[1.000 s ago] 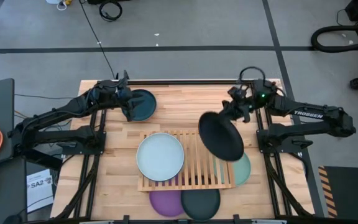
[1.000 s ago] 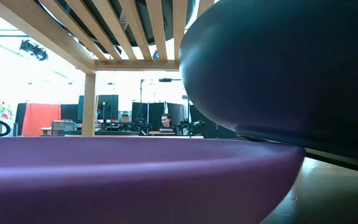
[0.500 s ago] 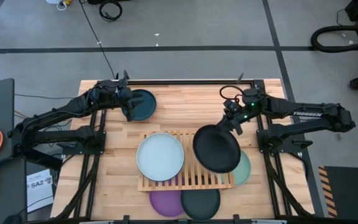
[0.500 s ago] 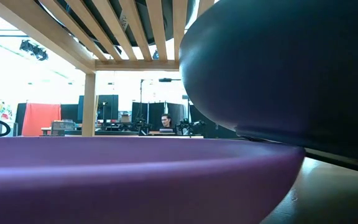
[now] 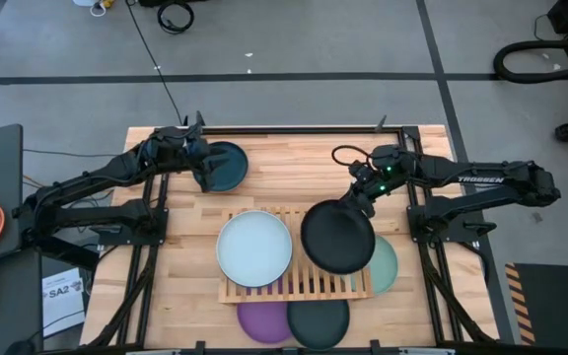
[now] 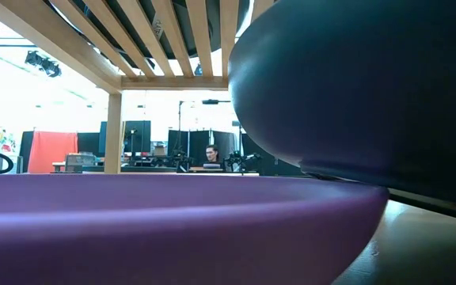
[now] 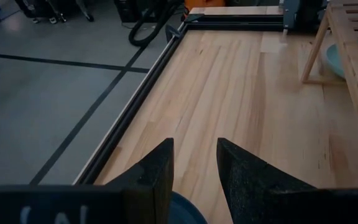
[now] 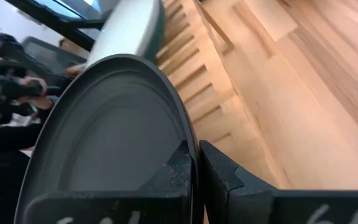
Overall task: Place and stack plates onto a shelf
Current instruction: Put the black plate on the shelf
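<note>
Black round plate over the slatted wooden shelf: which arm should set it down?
Right. The right gripper is clamped on the rim of the black round plate, above the slatted wooden shelf. The left gripper is at the dark teal plate in the far corner.

From my low camera the purple plate (image 6: 172, 222) and a dark plate (image 6: 355, 87) crowd the lens, both cut off by the edges, so I see little of the shelf (image 6: 172, 47) but its underside. From above, the shelf (image 5: 294, 271) partly covers the purple plate (image 5: 262, 320), and the black plate (image 5: 338, 237) hides much of the mint green plate (image 5: 388, 266). My left wrist camera catches only a sliver of the dark teal plate (image 7: 185, 211) at the edge.
</note>
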